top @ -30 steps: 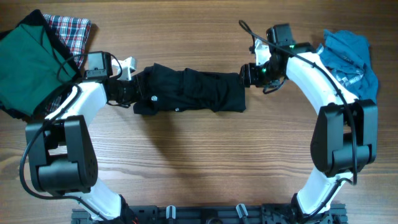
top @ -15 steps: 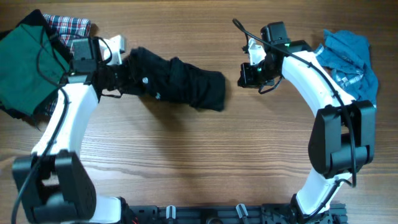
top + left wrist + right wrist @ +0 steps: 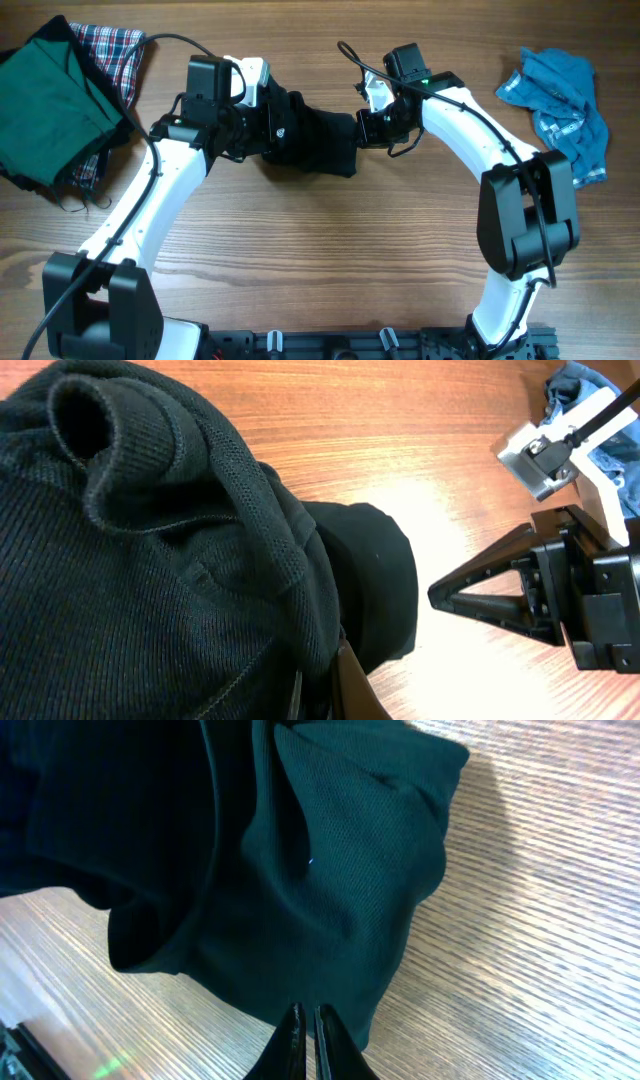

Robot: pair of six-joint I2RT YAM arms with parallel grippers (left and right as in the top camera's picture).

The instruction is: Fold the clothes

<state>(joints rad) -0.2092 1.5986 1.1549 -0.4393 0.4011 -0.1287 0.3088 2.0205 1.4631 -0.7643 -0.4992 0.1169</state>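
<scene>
The black shirt is held up by the left gripper, bunched in a thick, short roll over the wooden table. It is toward the far edge, about midway between the left and right sides. It is directly between the two grippers, with its small round white logo showing at the end nearest the left arm.

The left gripper is buried in that end of the roll. In the left wrist view, folds of the ribbed black cloth heap over and around its fingers. The fingers are pinched together with the fabric caught between them, so this gripper is clamped on the black shirt.

The right gripper is at the opposite end of the roll. Its two fingers are drawn together until they nearly meet, and nothing shows between them. In the right wrist view the fingertips point at the shirt's lower folded edge. In the left wrist view a thin strip of bare wood separates the closed tip from the cloth, so it sits just beside the shirt without gripping it.

The blue garment lies crumpled near the far right corner, well apart from both grippers. A green garment rests over a plaid cloth at the far left corner.
</scene>
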